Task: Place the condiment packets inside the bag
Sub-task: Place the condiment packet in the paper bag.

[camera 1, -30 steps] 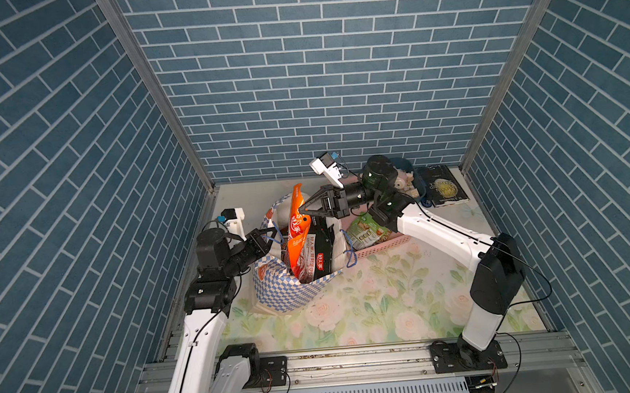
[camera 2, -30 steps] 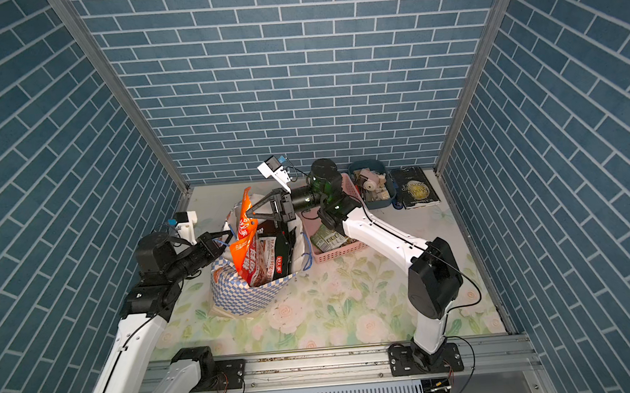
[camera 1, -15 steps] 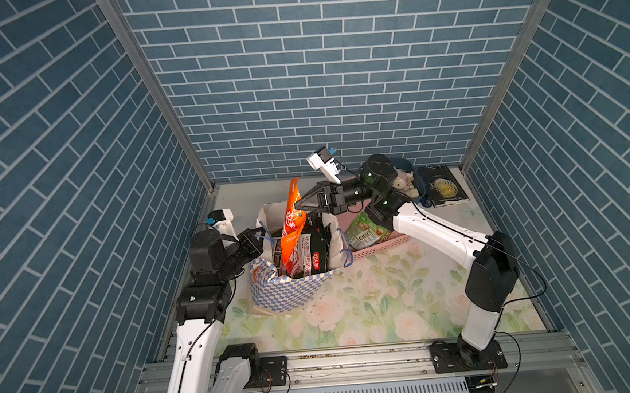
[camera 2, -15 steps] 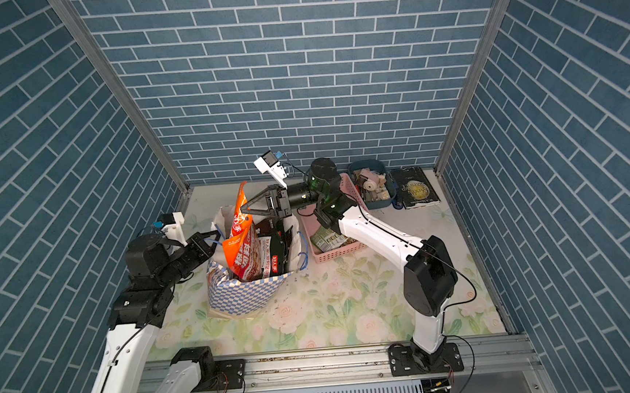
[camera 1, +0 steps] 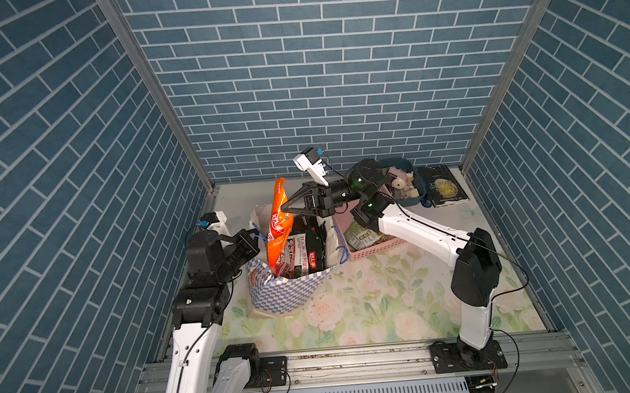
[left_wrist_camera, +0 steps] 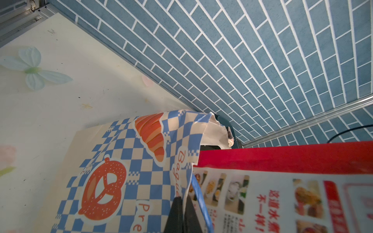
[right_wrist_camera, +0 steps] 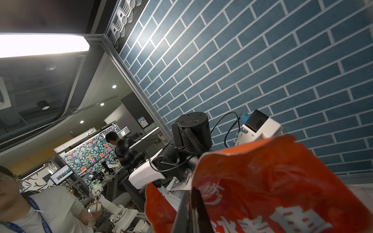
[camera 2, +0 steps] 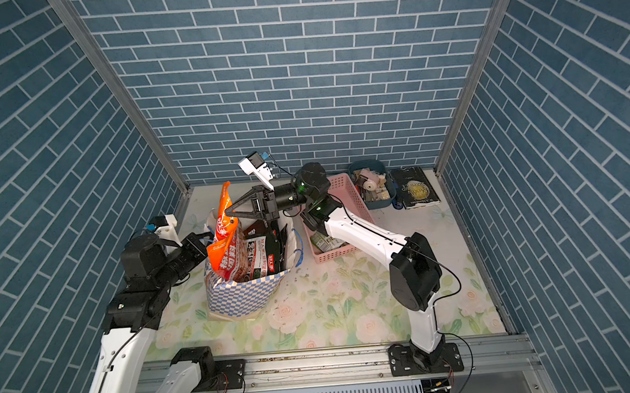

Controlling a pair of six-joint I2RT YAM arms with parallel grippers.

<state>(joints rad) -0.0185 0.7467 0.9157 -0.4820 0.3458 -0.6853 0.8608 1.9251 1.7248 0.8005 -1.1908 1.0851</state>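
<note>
**Orange-red packet (camera 1: 278, 222) stands half in the bag (camera 1: 286, 296), a gripper pinching on each side**

From where I stand, the left gripper (camera 1: 251, 236) comes in low from the left wall. Its jaws are pressed together on the bag's rim on that side. The left wrist view shows the black fingers (left_wrist_camera: 177, 213) closed on the paper edge, with a blue cord handle (left_wrist_camera: 198, 193) running just beside them.

The bag stands upright on the floral table cover (camera 1: 370, 307), its mouth open. It is blue-and-white checkered, with a pretzel and a croissant printed on the side the left wrist camera sees.

The orange-red packet stands nearly upright in the bag. Its lower end is down inside and its top rises well above the rim in both top views. Next to it, more packets (camera 1: 304, 252) with black and white faces sit inside the bag.

The right gripper (camera 1: 285, 209) reaches across level above the bag's mouth from the right. It pinches the upper half of the orange-red packet, and the right wrist view shows the two fingers (right_wrist_camera: 198, 209) squeezed onto the glossy film.

Just right of the bag sits a pink basket (camera 1: 379, 246). A green packet (camera 1: 360, 236) lies in it, partly hidden under the right arm.

Further right, at the back, a blue tub (camera 2: 390, 196) holds small pale items. A black book (camera 1: 444, 190) lies flat beside it, near the corner.
</note>
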